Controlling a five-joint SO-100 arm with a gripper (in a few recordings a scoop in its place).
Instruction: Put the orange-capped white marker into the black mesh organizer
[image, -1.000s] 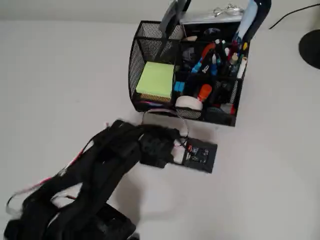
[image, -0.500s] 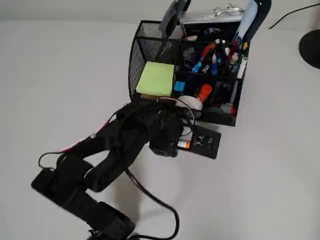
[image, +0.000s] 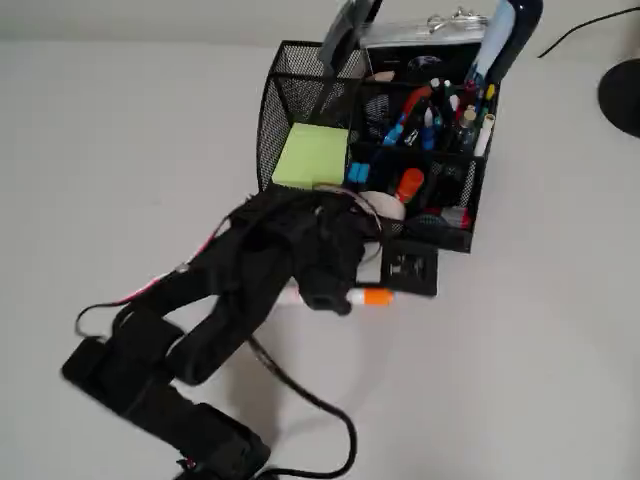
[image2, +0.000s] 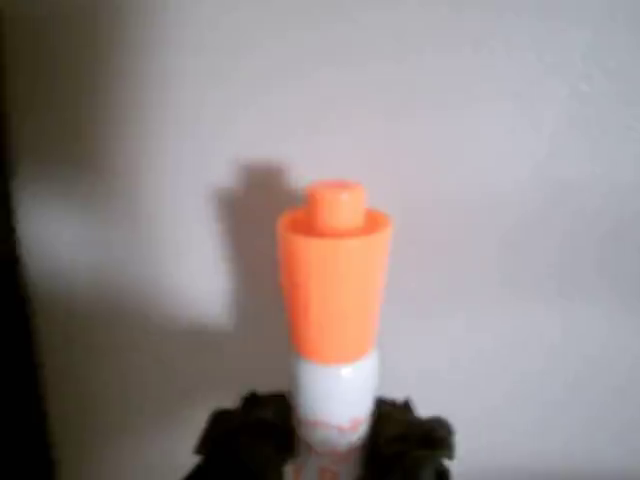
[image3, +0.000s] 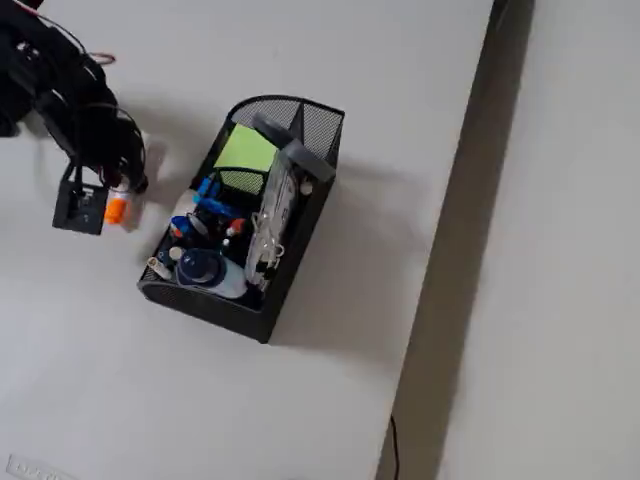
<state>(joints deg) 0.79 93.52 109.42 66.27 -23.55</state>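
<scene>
A plain white tabletop fills the scene, matte and bare except at the upper middle of the overhead view, where the black wire-mesh desk organizer with its curved side stands crowded with pens, a yellow-green block of sticky notes and a roll of white tape. Just below it, near the centre of that frame, my black two-finger gripper pinches the slim white marker with the bright orange cap — the cap juts out to the right, level with the table, close to the small flat black camera board mounted on my gripper. In the wrist view my fingers press the white barrel from both sides at the bottom edge of the frame, and the orange cap points away from me over its own shadow. I judge the marker light and stiff, its smooth plastic barrel a little slippery, so the hold belongs on the barrel well behind the cap, as it is now — a grip on the tapered cap could slide off or pull it loose. In the fixed view the marker sits at the left, just beside the organizer and not yet inside any compartment.
</scene>
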